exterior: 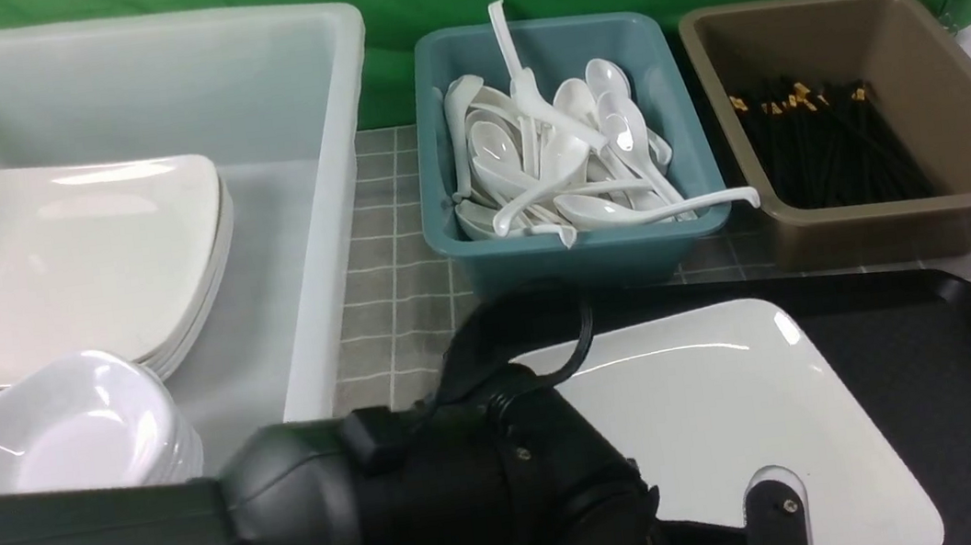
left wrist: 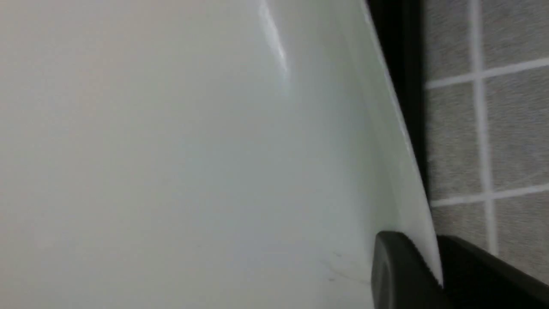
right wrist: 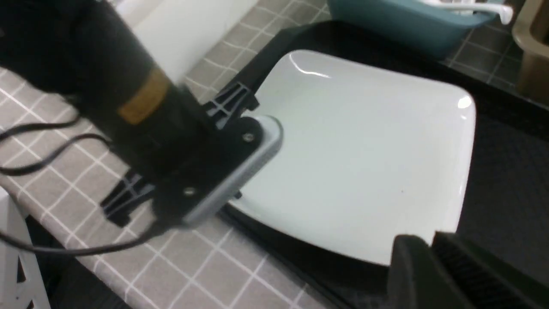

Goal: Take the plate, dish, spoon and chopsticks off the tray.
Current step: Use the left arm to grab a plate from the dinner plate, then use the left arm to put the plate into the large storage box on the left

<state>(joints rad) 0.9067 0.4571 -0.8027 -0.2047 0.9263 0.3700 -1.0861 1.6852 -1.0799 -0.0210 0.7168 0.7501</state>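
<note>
Right, you've got the left tool [left wrist: 433, 279] pinching the plate [exterior: 722, 391] by its upturned rim on the robot-left edge, one jaw on the inner face and the other under the lip. The right tool [right wrist: 433, 274] hangs well above the table, away from the plate, pressed together with nothing in it. The plate sits on the left part of the tray [exterior: 937, 328], close to the tray's rim. My handling guess: stiff, glossy, slick and wide, so a one-edge pinch leaves a long lever and it'll want to sag or twist out. Bite deep past the rim curve, lift slowly, keep it level, and treat it as chippable. Farther back on the worktop [exterior: 391, 256], the white tub [exterior: 322, 144] with the plate stack [exterior: 67, 259] looks like the drop point.
</note>
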